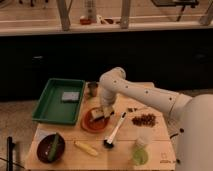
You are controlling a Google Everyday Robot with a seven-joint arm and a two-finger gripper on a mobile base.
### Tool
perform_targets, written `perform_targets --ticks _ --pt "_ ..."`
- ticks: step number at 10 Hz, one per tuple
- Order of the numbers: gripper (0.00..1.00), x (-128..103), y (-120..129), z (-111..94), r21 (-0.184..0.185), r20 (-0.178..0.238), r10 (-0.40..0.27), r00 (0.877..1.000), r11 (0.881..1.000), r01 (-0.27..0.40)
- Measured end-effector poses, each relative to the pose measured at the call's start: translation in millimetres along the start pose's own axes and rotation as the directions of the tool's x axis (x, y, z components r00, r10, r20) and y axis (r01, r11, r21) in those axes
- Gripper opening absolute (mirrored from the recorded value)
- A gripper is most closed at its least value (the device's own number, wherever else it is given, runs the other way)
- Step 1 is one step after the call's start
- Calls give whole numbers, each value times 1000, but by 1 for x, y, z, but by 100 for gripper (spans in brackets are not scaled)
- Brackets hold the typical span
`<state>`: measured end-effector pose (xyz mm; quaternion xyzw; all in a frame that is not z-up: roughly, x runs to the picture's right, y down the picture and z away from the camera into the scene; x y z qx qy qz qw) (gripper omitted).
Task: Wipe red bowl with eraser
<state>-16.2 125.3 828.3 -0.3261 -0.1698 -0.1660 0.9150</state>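
The red bowl (90, 123) sits near the middle of the wooden table (150, 145), orange-red and shallow. My gripper (105, 111) reaches down from the white arm over the bowl's right half. The eraser (98, 114), a small pale block with a dark top, is over the bowl right at the gripper's tip, touching or nearly touching it. Whether the eraser is gripped does not show.
A green tray (50, 105) with a grey-blue sponge (70, 96) stands at the left. A small metal cup (92, 89) is behind the bowl. A white-handled black brush (115, 132), a banana (86, 148), a dark bowl with a green vegetable (50, 148), a green cup (140, 152) and brown bits (144, 119) lie around.
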Motion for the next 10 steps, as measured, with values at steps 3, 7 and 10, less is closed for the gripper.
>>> perform_targets --ticks 3,7,10 --pt "0 -31 -17 8 12 29 -101 995 995 100" --pt "0 -70 -11 19 -17 69 -234 970 972 236" --pt "0 -80 15 17 -50 47 -280 959 958 283"
